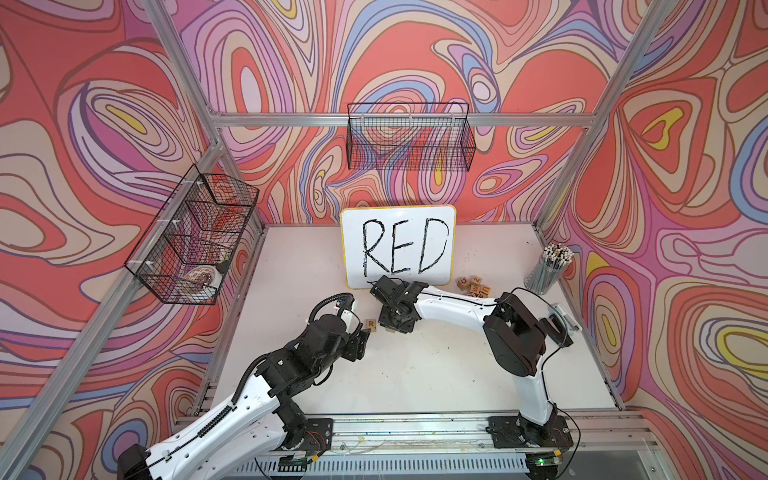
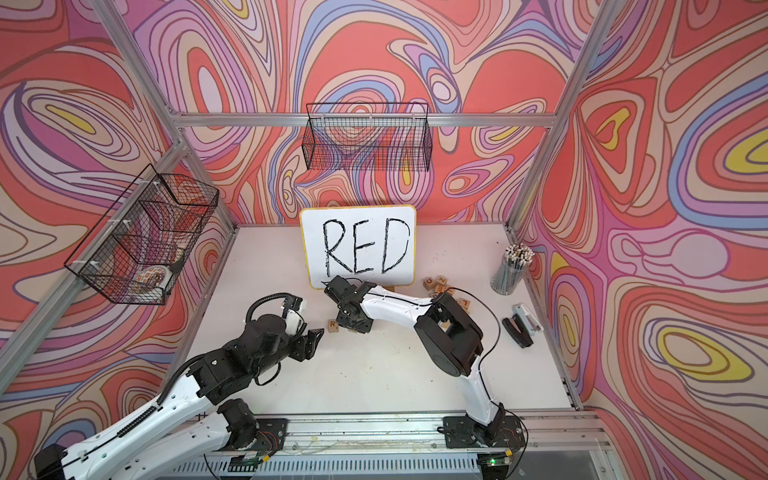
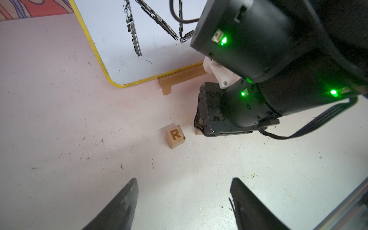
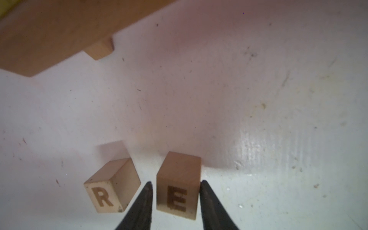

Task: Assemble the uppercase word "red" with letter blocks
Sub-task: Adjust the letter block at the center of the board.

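Observation:
A letter block printed R (image 1: 370,323) (image 3: 175,136) (image 4: 107,189) lies on the white table in front of the board. Just to its right stands a block printed E (image 4: 178,187), letter facing up. My right gripper (image 4: 176,182) (image 1: 394,328) reaches straight down onto it, one finger on each side, not yet shut on the block at table level. In both top views its body hides the E block. My left gripper (image 3: 185,179) (image 1: 363,338) hovers low just left of the R block, open and holding nothing. Several more letter blocks (image 1: 473,286) (image 2: 440,284) lie heaped at the back right.
A white board (image 1: 399,245) with handwritten RED leans on a wooden stand (image 3: 179,77) at the back. A cup of pencils (image 1: 548,270) and a stapler (image 2: 521,330) sit at the right edge. Wire baskets (image 1: 195,237) (image 1: 409,137) hang on the walls.

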